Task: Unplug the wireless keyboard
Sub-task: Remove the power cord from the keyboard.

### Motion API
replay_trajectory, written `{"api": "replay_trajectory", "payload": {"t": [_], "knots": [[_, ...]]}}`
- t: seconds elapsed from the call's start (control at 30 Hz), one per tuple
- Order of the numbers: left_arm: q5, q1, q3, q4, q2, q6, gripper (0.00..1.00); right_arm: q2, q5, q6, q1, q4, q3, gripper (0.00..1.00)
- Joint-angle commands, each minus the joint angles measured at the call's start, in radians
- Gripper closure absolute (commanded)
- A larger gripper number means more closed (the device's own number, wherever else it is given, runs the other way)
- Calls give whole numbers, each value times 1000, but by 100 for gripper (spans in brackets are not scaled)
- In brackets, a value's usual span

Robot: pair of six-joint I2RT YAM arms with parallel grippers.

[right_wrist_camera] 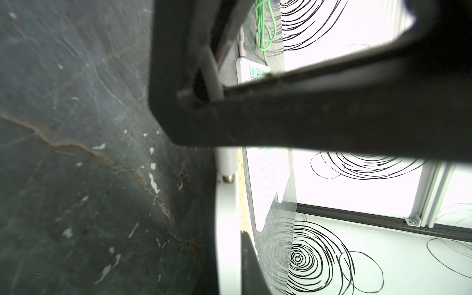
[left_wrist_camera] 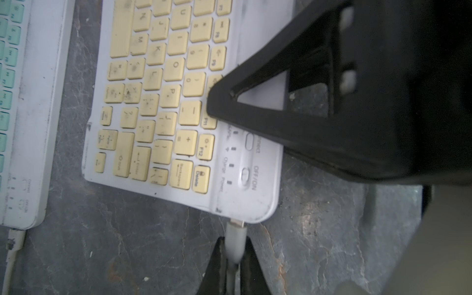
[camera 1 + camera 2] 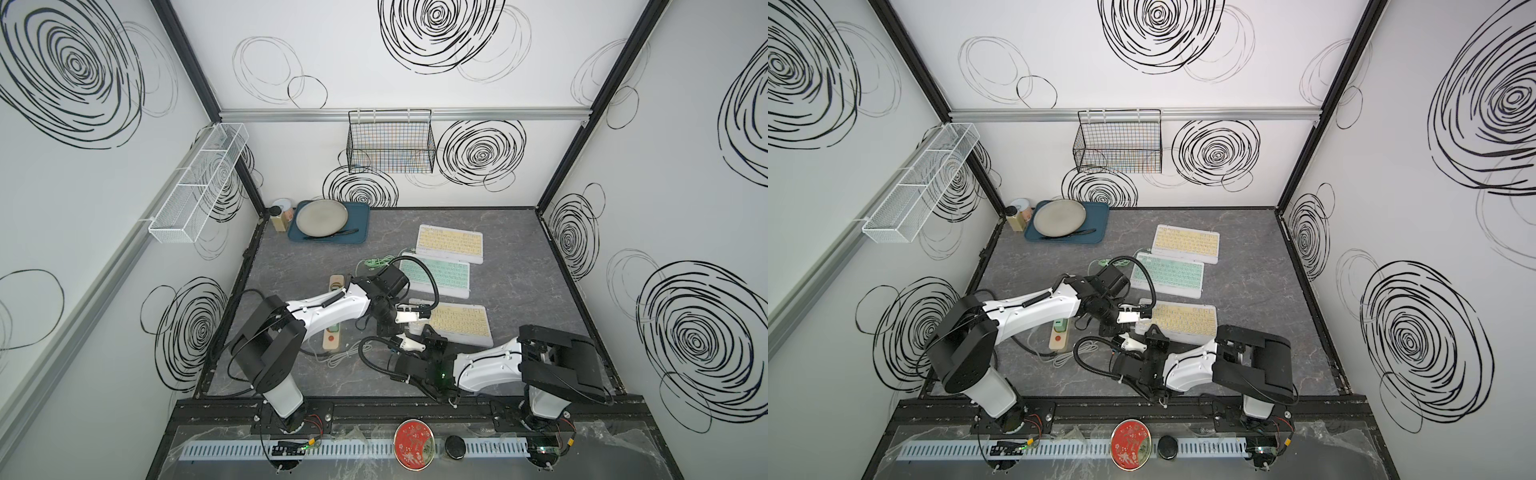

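Observation:
Nearest of the keyboards is the wireless keyboard (image 3: 461, 324) (image 2: 163, 107), white with yellow keys. A white cable plug (image 2: 236, 242) sits at its corner port, with a bit of its metal tip showing at the keyboard's edge. My left gripper (image 2: 236, 258) (image 3: 395, 331) is shut on that plug. My right gripper (image 3: 428, 334) is shut, and its black finger (image 2: 255, 112) (image 1: 249, 263) rests on top of the keyboard near the function keys. In the right wrist view the keyboard's white edge (image 1: 227, 242) runs beside that finger.
A green-keyed keyboard (image 3: 440, 276) and another yellow-keyed one (image 3: 451, 243) lie farther back. A wooden power strip (image 3: 332, 332) with white cables (image 3: 345, 355) lies beneath my left arm, and a green cable (image 3: 376, 264) behind it. A blue tray (image 3: 361, 232) holds a plate at the back left.

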Motion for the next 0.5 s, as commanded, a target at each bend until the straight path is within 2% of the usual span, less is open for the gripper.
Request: {"api": "replay_trajectory", "payload": {"t": [0.0,0.1,0.33,0.47], "knots": [[-125,56,-23,-90,-11,-2,100,-80,-23,75,-8,-31,-65,100],[-131,63,-23,-87,-13,-10,100,-104,-34,47,2,-8,-88,100],[-125,62,-37,-59,-52,-32,100,44,91,71,2,-51,-43,100],[-127,29,-29,-62,-78,-45,100,-12,189,21,-7,47,-82,100]]}}
